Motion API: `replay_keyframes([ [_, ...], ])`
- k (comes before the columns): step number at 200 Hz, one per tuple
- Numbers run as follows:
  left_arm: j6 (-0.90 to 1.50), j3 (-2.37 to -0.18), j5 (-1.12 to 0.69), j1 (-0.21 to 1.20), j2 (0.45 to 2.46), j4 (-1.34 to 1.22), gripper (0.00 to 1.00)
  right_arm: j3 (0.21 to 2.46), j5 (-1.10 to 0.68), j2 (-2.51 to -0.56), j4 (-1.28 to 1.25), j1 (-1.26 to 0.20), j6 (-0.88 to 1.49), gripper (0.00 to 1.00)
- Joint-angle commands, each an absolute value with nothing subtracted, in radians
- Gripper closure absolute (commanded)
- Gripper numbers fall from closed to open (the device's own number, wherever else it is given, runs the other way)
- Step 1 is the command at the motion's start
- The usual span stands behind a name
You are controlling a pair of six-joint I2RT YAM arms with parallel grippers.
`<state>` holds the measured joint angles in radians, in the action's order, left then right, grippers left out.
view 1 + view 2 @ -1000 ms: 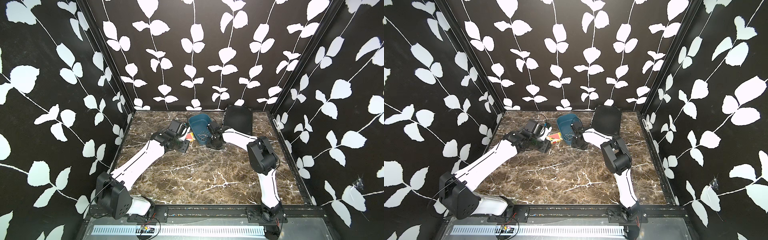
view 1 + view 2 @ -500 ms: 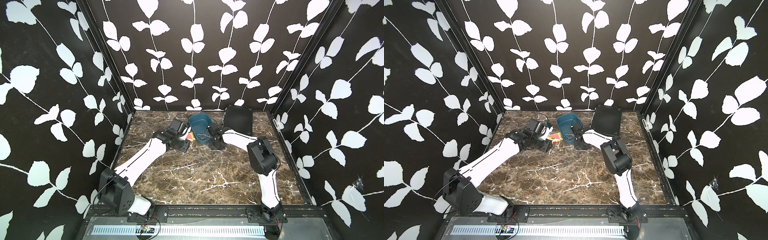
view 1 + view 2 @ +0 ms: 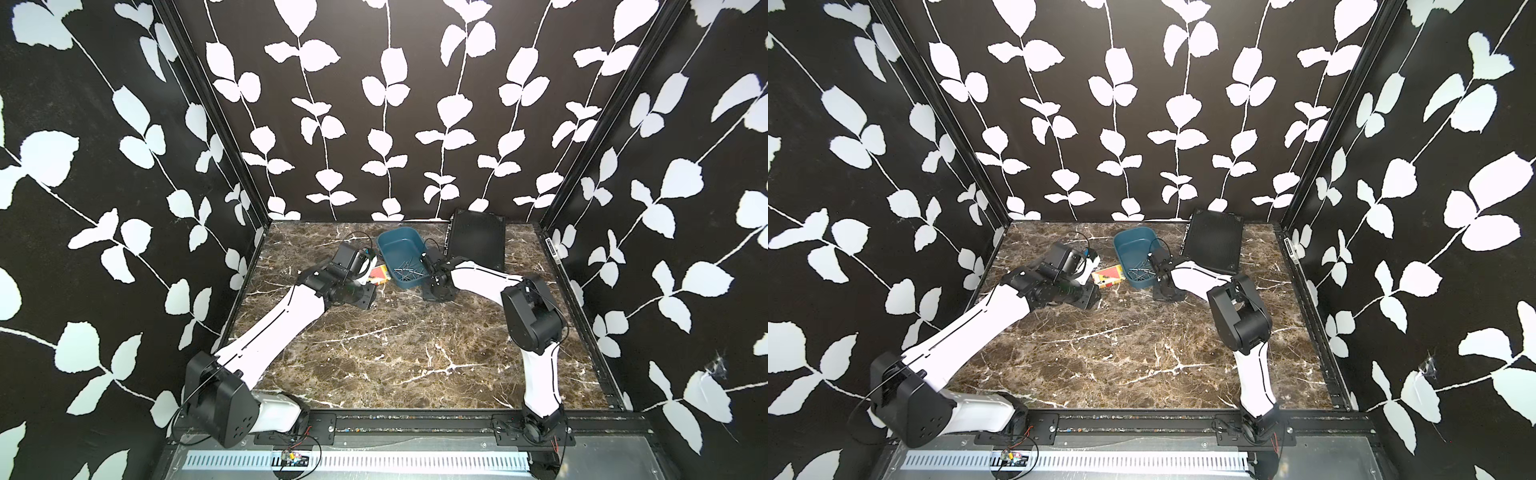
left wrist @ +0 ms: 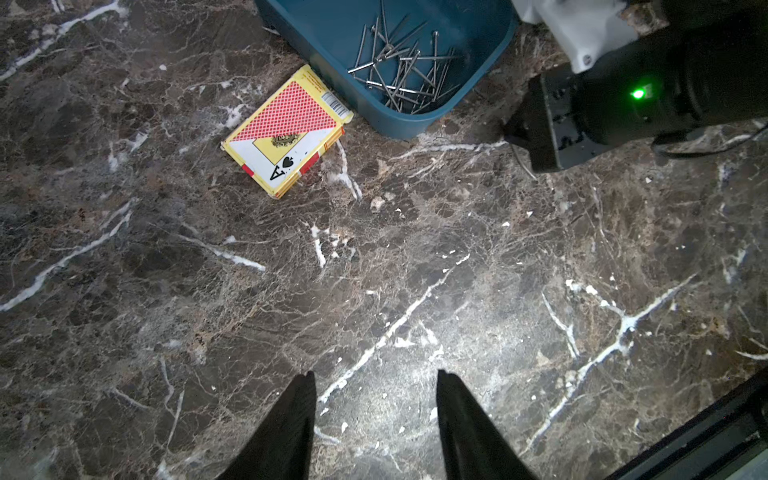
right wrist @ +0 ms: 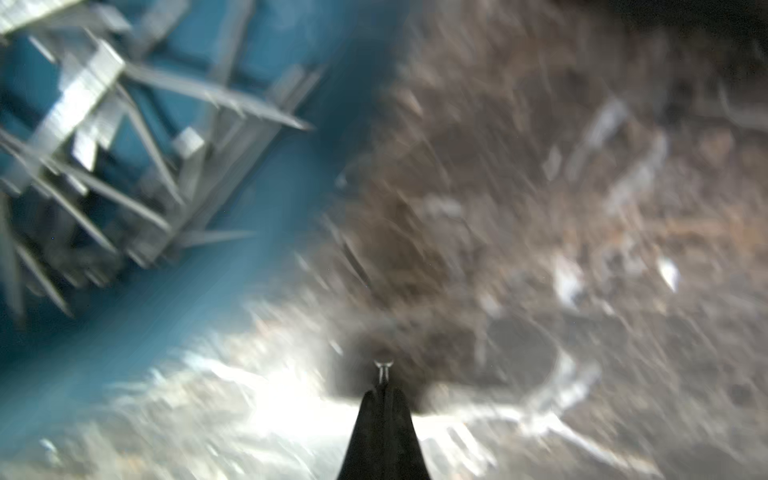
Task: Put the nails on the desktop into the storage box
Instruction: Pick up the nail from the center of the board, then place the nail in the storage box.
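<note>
1. Now that the right gripper (image 5: 383, 388) has drawn its jaws together low on the desktop (image 3: 395, 353), just beside the storage box (image 3: 415, 240), the silvery end of a nail (image 5: 383, 368) shows pinched at its tips. Lifting it into the box looks to be the next step.
2. The left gripper (image 4: 376, 382) hovers over bare marble, jaws apart and holding nothing.
3. Only the left wrist view shows sharply the nails (image 4: 401, 70) heaped in the box's corner. It also shows the playing-card box (image 4: 286, 133) just beside the box's wall. Both top views hide the right fingertips.
</note>
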<state>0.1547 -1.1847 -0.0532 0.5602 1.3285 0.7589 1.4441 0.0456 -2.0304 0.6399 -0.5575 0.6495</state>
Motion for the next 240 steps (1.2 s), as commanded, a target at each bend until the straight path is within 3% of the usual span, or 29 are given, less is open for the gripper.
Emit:
replay_keyframes([
  [1,0.195,-1.162,-0.041,0.555,1.286,0.764,0.50,1.411,0.002,-1.904,0.712,-0.530,0.648,1.00],
  [57,0.233,-1.175,-0.081,0.536,1.310,0.739,0.50,1.519,-0.135,-1.817,0.645,-0.498,0.800,1.00],
  [121,0.227,-1.187,-0.135,0.474,1.322,0.758,0.50,1.939,-0.202,-2.173,0.572,-0.494,0.913,1.00],
  [144,0.230,-1.163,-0.140,0.441,1.306,0.768,0.50,2.041,-0.208,-2.262,0.608,-0.492,0.900,0.67],
  [164,0.253,-1.126,-0.152,0.404,1.284,0.748,0.50,1.933,-0.179,-2.173,0.551,-0.498,0.851,0.53],
  [186,0.300,-1.077,-0.162,0.354,1.254,0.703,0.50,1.700,-0.185,-1.981,0.413,-0.492,0.735,0.53],
  [240,0.371,-0.962,-0.065,0.225,1.166,0.631,0.36,0.992,-0.093,-1.376,0.032,-0.337,0.447,0.48],
])
